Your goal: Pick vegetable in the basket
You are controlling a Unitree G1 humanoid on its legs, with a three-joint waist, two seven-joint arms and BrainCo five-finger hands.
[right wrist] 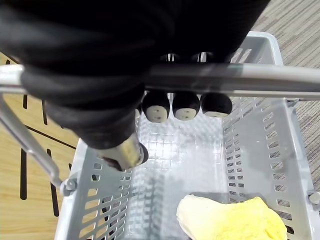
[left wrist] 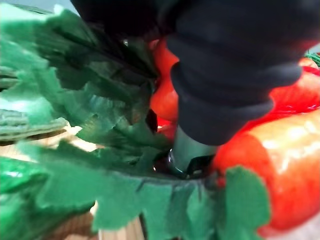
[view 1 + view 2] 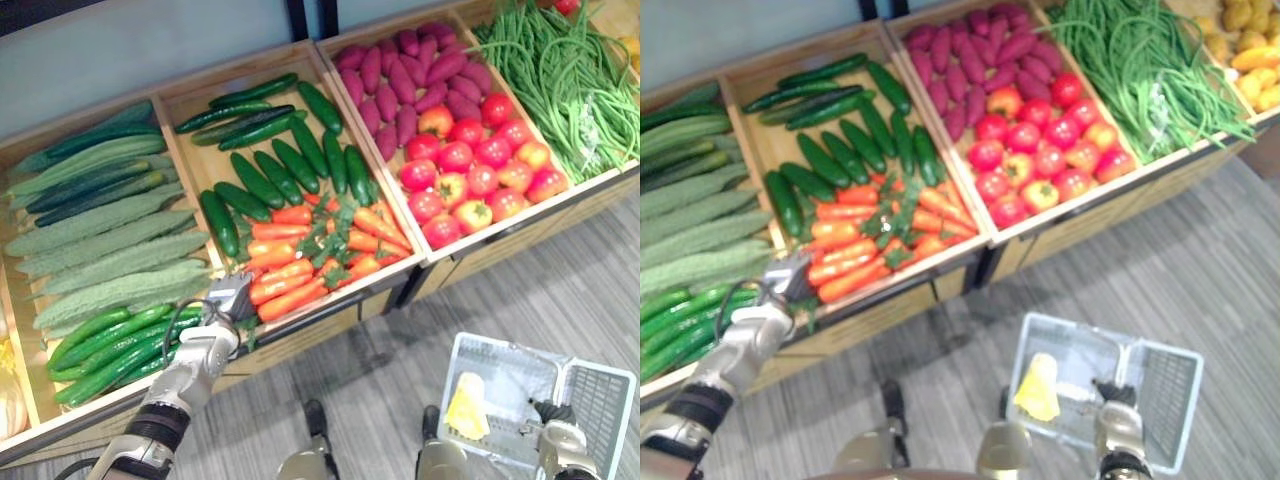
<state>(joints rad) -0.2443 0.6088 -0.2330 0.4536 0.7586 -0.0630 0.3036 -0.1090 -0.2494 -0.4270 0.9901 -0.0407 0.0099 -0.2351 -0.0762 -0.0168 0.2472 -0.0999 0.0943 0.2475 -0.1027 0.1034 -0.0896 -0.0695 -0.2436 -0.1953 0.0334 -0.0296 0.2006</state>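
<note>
- Carrots [image 3: 300,270], orange with leafy green tops, lie heaped in the front half of their wooden bin [image 3: 190,150]. You may take these as the vegetable to be picked.
- Your left robot hand [image 3: 222,318] sits at the front left corner of that bin, pushed in among the leaves and against the nearest carrot. The leaves partly hide its fingers, so you cannot tell whether it has a grip.
- Your right robot hand [image 1: 186,105] is out in front of the bin and well apart from it. Its fingers are curled round the handle [image 1: 240,80] of the grey basket [image 3: 600,410], which hangs mouth-up, evidently to receive the carrot.
- A yellow item [image 3: 467,408] lies at one end of the basket. The remaining bottom is bare, room enough by my judgement.
- Edges: the bin's front lip and left wall meet beside the left robot hand, and leaves drape over the lip. Lift clear of the lip before you swing outward.
- Neighbours: light green cucumbers [image 3: 110,350] lie just across the left wall, and dark cucumbers [image 3: 270,170] fill the back of the bin.
- Open floor [image 3: 520,290] runs from the bin front to the basket.
</note>
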